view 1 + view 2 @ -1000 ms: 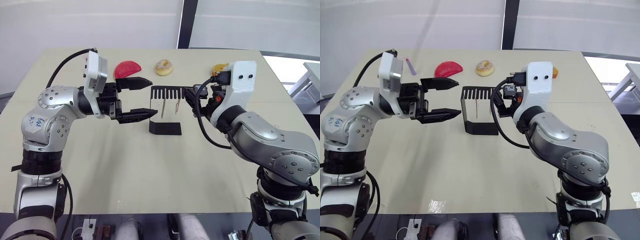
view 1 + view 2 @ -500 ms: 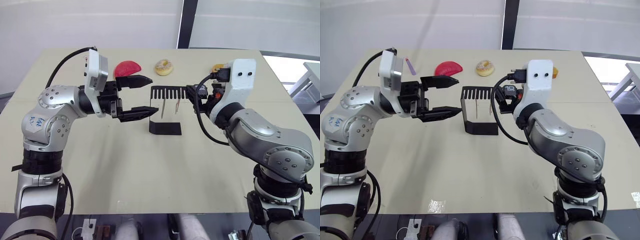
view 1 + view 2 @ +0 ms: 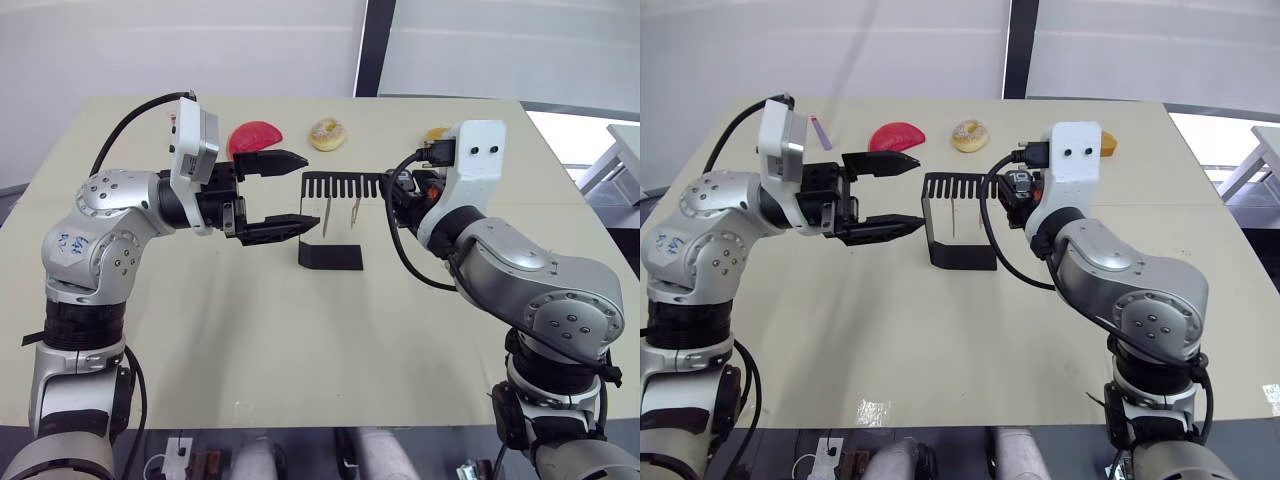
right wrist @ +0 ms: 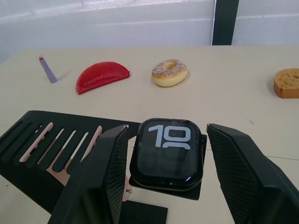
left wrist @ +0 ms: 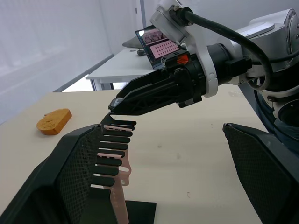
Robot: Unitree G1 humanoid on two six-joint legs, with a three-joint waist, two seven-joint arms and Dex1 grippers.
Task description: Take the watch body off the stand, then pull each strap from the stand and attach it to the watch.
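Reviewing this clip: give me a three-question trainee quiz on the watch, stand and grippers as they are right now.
1. True or false: the watch body sits on the stand.
2. Which gripper has its fingers either side of the watch body? A) left gripper B) right gripper
3. Fill in: the straps hang from the stand's ____ top arm.

Key:
1. True; it rests at the end of the top arm.
2. B; its fingers are apart, not yet closed on it.
3. Slotted.
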